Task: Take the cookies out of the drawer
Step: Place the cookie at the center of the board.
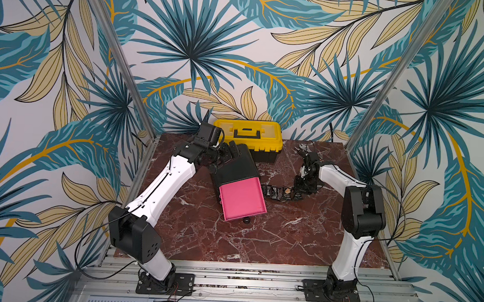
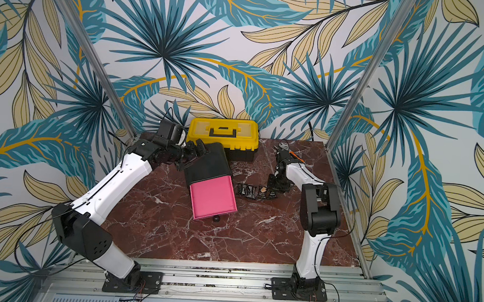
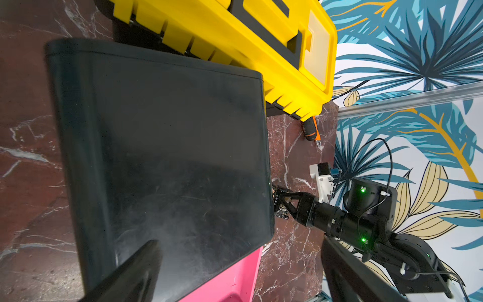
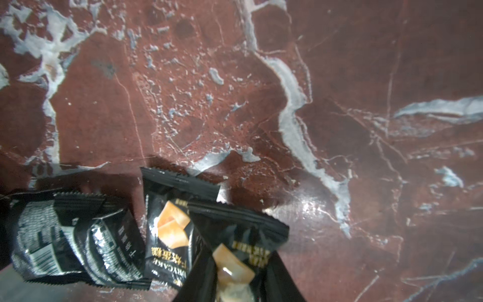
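The drawer (image 1: pixel 242 200) is pink and stands pulled out of its black casing (image 1: pixel 235 168); its visible inside shows no packets. Three black cookies packets lie on the marble just right of it (image 1: pixel 271 191) (image 2: pixel 246 190) (image 4: pixel 78 235). My right gripper (image 1: pixel 301 190) (image 4: pixel 237 274) is low over this row, shut on a black cookie packet (image 4: pixel 235 251) that overlaps another packet (image 4: pixel 167 230). My left gripper (image 1: pixel 232 152) (image 3: pixel 240 251) is open at the casing's back corner, one finger (image 3: pixel 130 274) over the casing top, the other beyond its side.
A yellow toolbox (image 1: pixel 248 135) stands against the back wall, touching the casing's rear. An orange-and-black hand tool (image 3: pixel 311 129) lies by the toolbox at the back right. The drawer's black knob (image 1: pixel 247 220) points to the table's front. Aluminium posts flank the table.
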You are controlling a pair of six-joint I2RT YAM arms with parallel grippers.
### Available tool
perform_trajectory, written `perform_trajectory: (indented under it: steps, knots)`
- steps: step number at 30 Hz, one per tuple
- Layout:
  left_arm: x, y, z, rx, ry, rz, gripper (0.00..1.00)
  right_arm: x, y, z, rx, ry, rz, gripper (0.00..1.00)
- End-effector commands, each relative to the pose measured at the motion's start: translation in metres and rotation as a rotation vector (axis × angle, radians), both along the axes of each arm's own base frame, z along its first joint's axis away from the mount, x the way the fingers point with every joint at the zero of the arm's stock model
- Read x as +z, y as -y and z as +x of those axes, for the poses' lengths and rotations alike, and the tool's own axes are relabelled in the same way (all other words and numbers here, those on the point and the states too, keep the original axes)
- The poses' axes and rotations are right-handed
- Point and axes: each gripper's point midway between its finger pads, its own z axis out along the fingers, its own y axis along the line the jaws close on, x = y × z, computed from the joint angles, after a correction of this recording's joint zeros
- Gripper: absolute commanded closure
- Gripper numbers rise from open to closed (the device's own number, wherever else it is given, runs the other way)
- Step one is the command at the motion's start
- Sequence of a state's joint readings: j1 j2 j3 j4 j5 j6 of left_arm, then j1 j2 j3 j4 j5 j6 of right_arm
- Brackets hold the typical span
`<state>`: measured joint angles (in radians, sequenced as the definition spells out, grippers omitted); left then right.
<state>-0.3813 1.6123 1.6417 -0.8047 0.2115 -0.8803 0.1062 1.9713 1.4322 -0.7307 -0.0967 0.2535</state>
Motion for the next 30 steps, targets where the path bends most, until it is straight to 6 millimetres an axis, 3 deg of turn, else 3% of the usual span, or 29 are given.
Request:
perform_trajectory:
  steps: [1, 6, 15, 19, 24, 30]
  knots:
    - [0.021, -0.004, 0.009, 0.017, 0.056, -0.007, 0.0, -0.01, -0.002, -0.009, 0.024, -0.038, 0.015, 0.69]
    - [0.02, -0.006, 0.008, 0.016, 0.052, 0.003, 0.0, -0.008, -0.004, -0.014, 0.031, -0.04, 0.026, 0.68]
    - [0.015, -0.012, 0.004, 0.014, 0.037, 0.021, 0.0, -0.007, -0.017, -0.017, 0.057, -0.046, 0.099, 0.58]
    - [0.012, -0.018, 0.0, 0.014, 0.033, 0.041, 0.0, 0.0, -0.014, -0.018, 0.04, -0.032, 0.084, 0.46]
    - [0.004, -0.034, -0.002, 0.053, 0.001, 0.025, 0.0, 0.032, -0.002, -0.016, -0.036, 0.049, 0.04, 0.35]
    - [0.002, -0.043, -0.002, 0.042, -0.014, 0.04, 0.0, 0.085, -0.003, -0.027, -0.137, 0.179, 0.086, 0.32]
